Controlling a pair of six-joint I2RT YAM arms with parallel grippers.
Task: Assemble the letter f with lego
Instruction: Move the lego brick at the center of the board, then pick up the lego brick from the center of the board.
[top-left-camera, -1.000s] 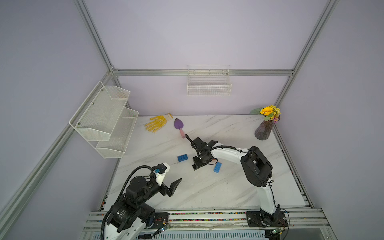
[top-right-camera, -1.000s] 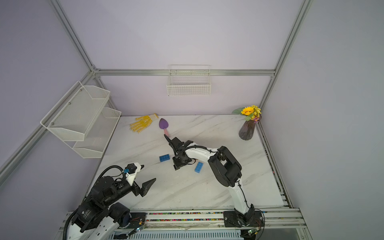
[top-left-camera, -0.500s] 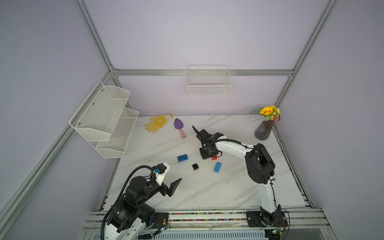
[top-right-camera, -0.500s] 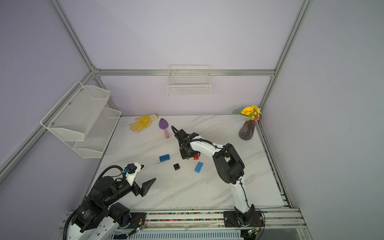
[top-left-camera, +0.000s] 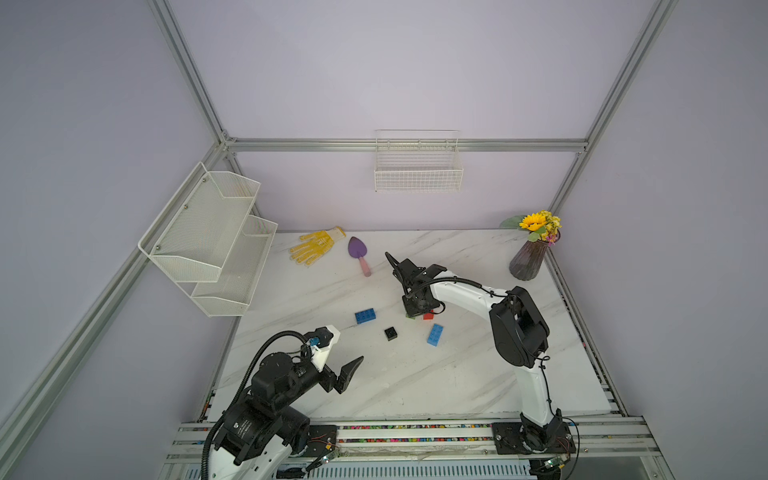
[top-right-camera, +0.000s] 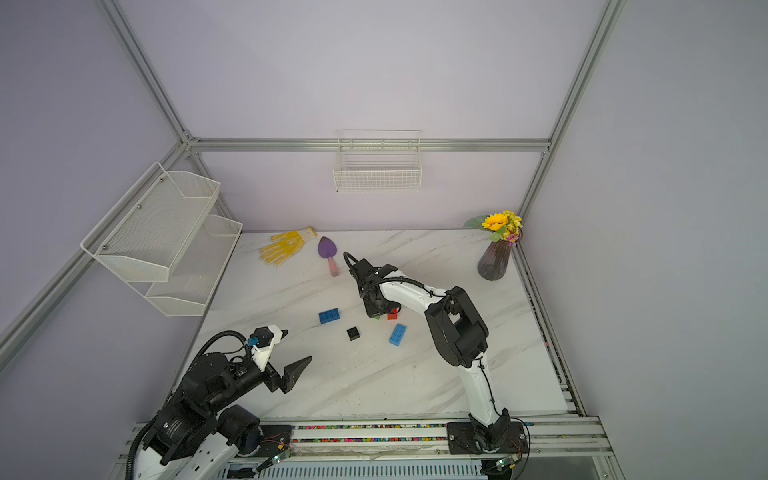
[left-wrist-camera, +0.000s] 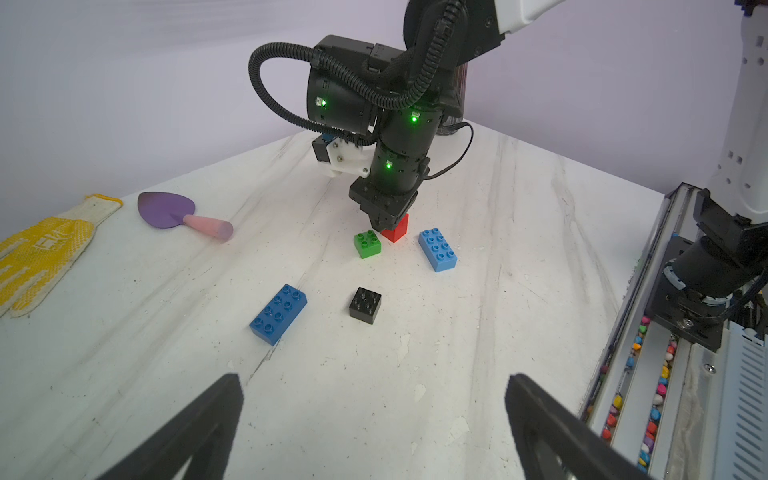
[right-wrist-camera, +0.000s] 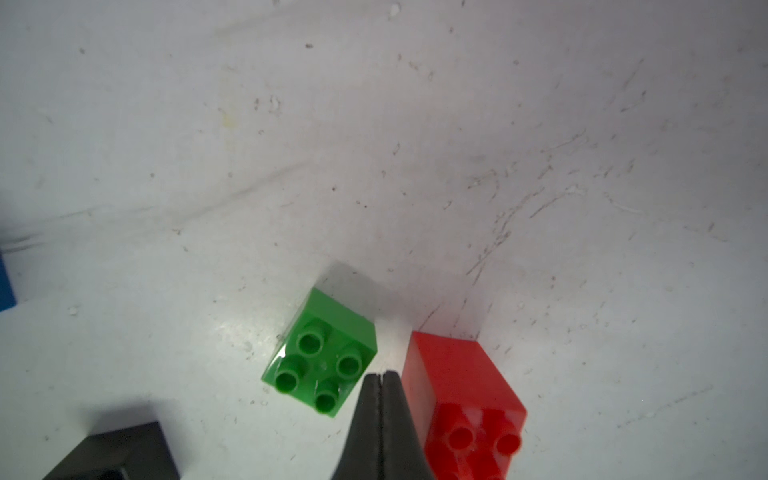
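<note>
1. Surroundings: a yellow glove and a purple trowel lay at the far side of the marble table. A vase of flowers stood in its far right corner. A wire basket and mesh shelves hung on the walls. All were well apart from the bricks.
2. The lego lay mid-table as five loose pieces. The green brick and red brick sat near each other with a narrow gap. The black brick lay nearer the robot, between the left blue brick and the right blue brick.
3. The right arm reached across the table with its wrist turned down over the green–red pair. The left arm sat folded low at the near left edge.
4. The right gripper was clenched on nothing, its tip in the gap between the green and red bricks; contact with either could not be told. The left gripper was spread wide and empty, well short of the bricks.
</note>
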